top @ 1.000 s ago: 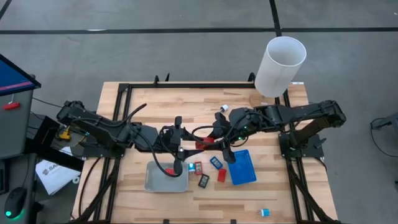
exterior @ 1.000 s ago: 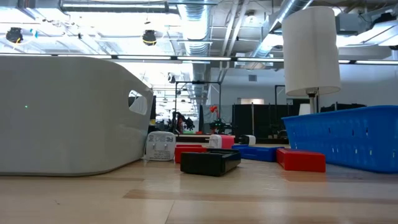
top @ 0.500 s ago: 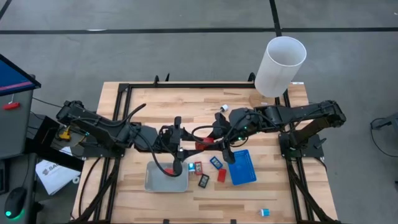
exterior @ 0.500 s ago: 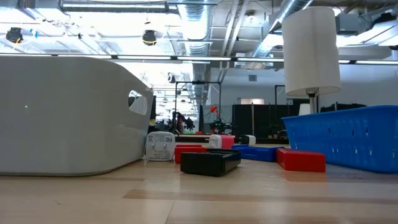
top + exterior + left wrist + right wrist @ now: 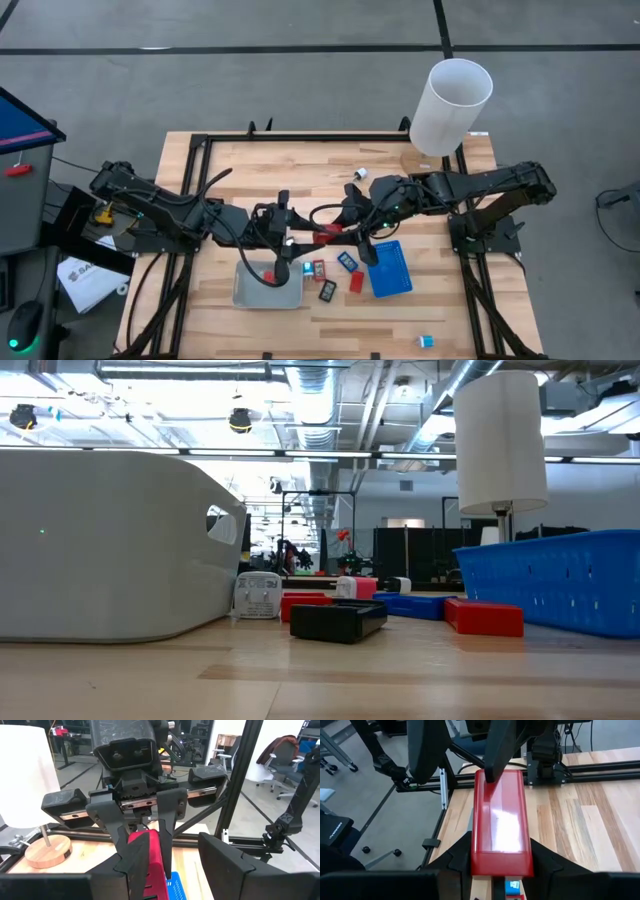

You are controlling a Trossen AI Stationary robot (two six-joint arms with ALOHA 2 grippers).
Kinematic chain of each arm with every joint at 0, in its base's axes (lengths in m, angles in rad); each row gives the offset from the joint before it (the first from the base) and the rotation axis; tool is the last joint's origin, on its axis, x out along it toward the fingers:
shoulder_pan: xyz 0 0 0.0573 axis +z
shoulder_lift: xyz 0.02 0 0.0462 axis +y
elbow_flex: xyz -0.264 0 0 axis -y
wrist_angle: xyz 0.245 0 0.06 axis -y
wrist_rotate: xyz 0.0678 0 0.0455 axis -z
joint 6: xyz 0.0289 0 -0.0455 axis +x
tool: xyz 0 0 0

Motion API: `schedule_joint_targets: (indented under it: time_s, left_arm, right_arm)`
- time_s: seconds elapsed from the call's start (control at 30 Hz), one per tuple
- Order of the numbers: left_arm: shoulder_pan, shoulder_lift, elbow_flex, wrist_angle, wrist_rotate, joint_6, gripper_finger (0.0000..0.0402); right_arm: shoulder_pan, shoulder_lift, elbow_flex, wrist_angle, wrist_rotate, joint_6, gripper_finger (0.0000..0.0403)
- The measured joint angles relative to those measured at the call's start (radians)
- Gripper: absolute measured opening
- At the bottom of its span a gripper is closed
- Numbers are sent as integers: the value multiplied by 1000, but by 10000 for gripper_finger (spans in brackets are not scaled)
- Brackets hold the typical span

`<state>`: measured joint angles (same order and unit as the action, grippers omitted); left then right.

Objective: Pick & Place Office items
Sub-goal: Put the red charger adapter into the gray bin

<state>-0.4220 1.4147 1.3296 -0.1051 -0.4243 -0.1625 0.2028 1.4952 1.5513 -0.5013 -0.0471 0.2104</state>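
Observation:
A red rectangular block (image 5: 326, 235) hangs level in the air between my two grippers over the table's middle. My right gripper (image 5: 346, 226) is shut on it. My left gripper (image 5: 291, 240) is open, facing it, and the block's far end (image 5: 495, 776) lies between its spread fingers, close to one of them. Another red piece (image 5: 268, 277) lies in the grey tray (image 5: 250, 295). On the wood beside the trays lie a small red piece (image 5: 318, 270), a blue-faced black rectangle (image 5: 347, 262), a black rectangle (image 5: 327, 290) and a red block (image 5: 356, 282). My right gripper (image 5: 501, 859) pinches the red block at one end (image 5: 481, 854), a finger on each long side. It comes level from the table's right, the fingers lying along the block, which is lifted clear and sticks out level. My left gripper: one finger (image 5: 496, 750) overlaps the block's far end; whether it touches, I cannot tell.
The blue tray (image 5: 392, 270) sits right of the loose pieces. A tall white cylinder (image 5: 450, 105) stands at the far right corner. A white bit (image 5: 360, 173) lies toward the far side, a cyan bit (image 5: 427, 341) at the near edge. Bare wood shows left and far.
My left gripper has shifted a little toward the table's near edge, over the grey tray. The red block stays aloft in my right gripper, nearly where it was.

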Motion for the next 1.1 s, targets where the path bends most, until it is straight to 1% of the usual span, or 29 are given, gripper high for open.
schedule_joint_targets:
  time_s: [0.77, 1.0, 1.1]
  left_arm:
    - [-72, 0, -1, -3, -90, -54, 163]
    - [-79, -1, -1, -6, -92, -61, 163]
    - [-79, 5, -6, -28, -80, -66, 163]
  right_arm:
    - [6, -2, 6, 47, -8, 8, 113]
    - [13, -5, 52, 42, -7, 0, 124]
    - [12, -8, 72, 87, 11, -1, 124]
